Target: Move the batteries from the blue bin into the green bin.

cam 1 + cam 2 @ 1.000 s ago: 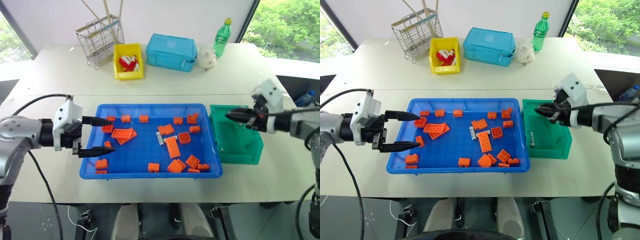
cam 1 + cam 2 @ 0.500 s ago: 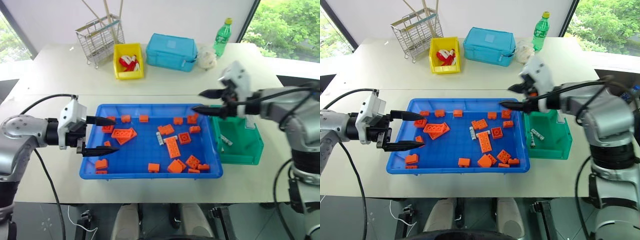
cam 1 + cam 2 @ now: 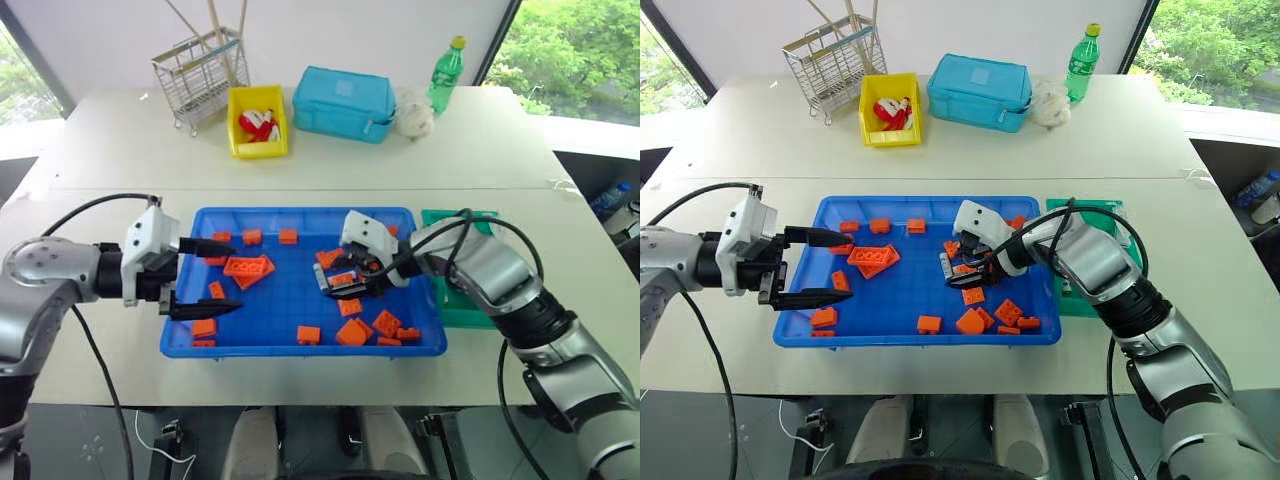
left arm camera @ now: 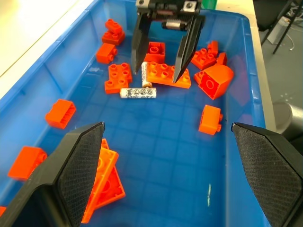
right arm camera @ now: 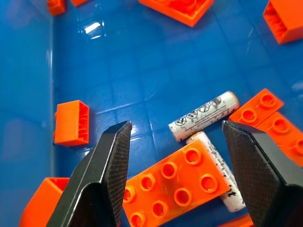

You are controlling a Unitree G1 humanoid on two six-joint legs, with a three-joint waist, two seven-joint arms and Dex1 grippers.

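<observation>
The right gripper (image 3: 962, 272) now hangs spread and empty at the middle of the frame, over the blue bin (image 3: 902, 331). A second ago it was pinched shut over the green bin (image 3: 1110, 208) at center right, so it has let go there and swung back across for another pick. Its fingers (image 5: 102, 184) straddle two batteries (image 5: 203, 116) lying on the bin's grid floor. One lies free in the open; the other is tucked against, and partly under, an eight-stud orange brick (image 5: 173, 189). More orange bricks (image 3: 974, 322) are scattered around them.

The green bin is mostly hidden behind the right arm, so its contents cannot be read now. Half a second ago small pale cylinders lay inside it.

The left gripper (image 3: 205, 277) hovers spread and empty over the bin's left edge, at center left, practically unmoved.

By my reading, one delivery is just done and two batteries are left in the blue bin. The free one looks the easier to take first.
</observation>
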